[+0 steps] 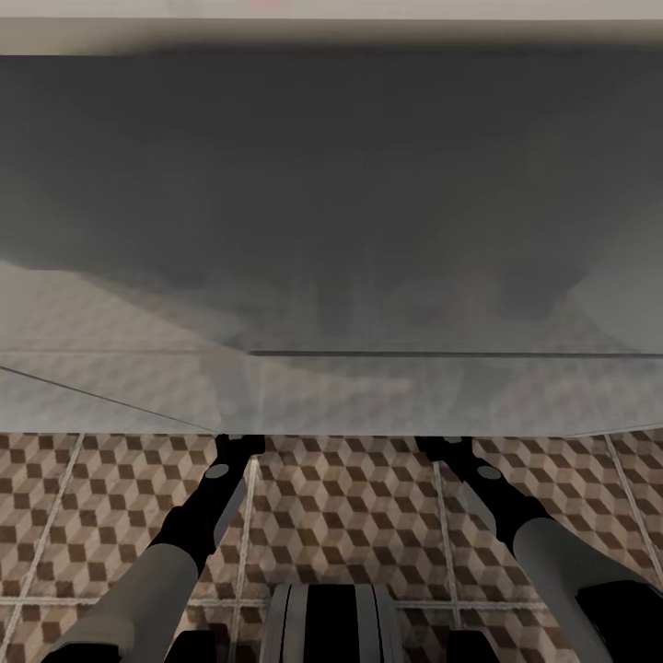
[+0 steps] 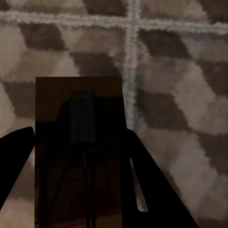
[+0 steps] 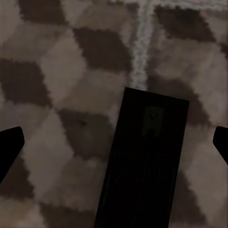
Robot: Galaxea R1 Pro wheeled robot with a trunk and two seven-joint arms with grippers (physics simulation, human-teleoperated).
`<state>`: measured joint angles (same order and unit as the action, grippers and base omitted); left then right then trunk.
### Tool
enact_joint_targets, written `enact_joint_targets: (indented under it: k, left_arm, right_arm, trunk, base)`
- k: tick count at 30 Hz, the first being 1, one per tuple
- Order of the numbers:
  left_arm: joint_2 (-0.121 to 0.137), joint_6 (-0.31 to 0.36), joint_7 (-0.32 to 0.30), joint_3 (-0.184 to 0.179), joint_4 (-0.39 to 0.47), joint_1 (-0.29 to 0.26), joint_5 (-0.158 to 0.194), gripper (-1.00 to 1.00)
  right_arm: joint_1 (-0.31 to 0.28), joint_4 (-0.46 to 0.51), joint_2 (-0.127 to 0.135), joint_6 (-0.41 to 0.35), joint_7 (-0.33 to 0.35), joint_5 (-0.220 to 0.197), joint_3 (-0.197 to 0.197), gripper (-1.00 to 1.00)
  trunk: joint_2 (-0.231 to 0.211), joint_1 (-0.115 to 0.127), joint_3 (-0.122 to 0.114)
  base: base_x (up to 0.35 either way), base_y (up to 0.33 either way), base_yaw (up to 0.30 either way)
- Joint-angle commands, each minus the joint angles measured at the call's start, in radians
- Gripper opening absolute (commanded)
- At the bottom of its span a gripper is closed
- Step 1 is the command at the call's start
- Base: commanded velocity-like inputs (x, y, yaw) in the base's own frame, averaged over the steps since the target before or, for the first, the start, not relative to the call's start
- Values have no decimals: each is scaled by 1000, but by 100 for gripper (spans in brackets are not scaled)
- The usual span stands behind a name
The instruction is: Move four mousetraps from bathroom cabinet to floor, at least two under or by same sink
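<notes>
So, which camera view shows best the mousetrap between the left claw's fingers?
The left wrist view: the mousetrap appears large between the left claw fingers, its metal parts visible over the tiled floor. The right wrist view shows another mousetrap. In the head view a grey surface covers the arm ends.

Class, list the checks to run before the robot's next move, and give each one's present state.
1. Right gripper open, apart from right mousetrap: ok.
2. Left gripper has released left mousetrap: cannot tell; fingers sit close at its edges.
3. Right mousetrap flat on bathroom floor: ok.
4. White body overhead is the sink: cannot tell.
5. Four mousetraps counted: not ok; two seen.
</notes>
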<state>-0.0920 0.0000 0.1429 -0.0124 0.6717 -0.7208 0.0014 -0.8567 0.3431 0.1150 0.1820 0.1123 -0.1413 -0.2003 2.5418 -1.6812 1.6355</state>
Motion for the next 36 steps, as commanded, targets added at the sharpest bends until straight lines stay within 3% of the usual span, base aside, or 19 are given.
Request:
enact_joint_targets:
  k: [1, 3, 4, 36]
  left_arm:
    - [0, 0, 4, -1, 0, 0, 0, -100]
    - [0, 0, 4, -1, 0, 0, 0, -100]
    - [0, 0, 4, -1, 0, 0, 0, 100]
    - [1, -1, 4, 4, 1, 0, 1, 100]
  right_arm:
    - [-1, -1, 1, 4, 3, -11, -5, 100]
    - [-1, -1, 0, 4, 3, -11, -5, 100]
    - [-1, -1, 1, 4, 3, -11, -5, 100]
    - [0, -1, 1, 4, 2, -11, -5, 100]
  trunk:
    - [0, 0, 0]
    - [0, 0, 0]
    - [0, 0, 0]
    - [0, 0, 0]
  base:
    - [0, 0, 0]
    - [0, 0, 0]
    - [0, 0, 0]
    - [0, 0, 0]
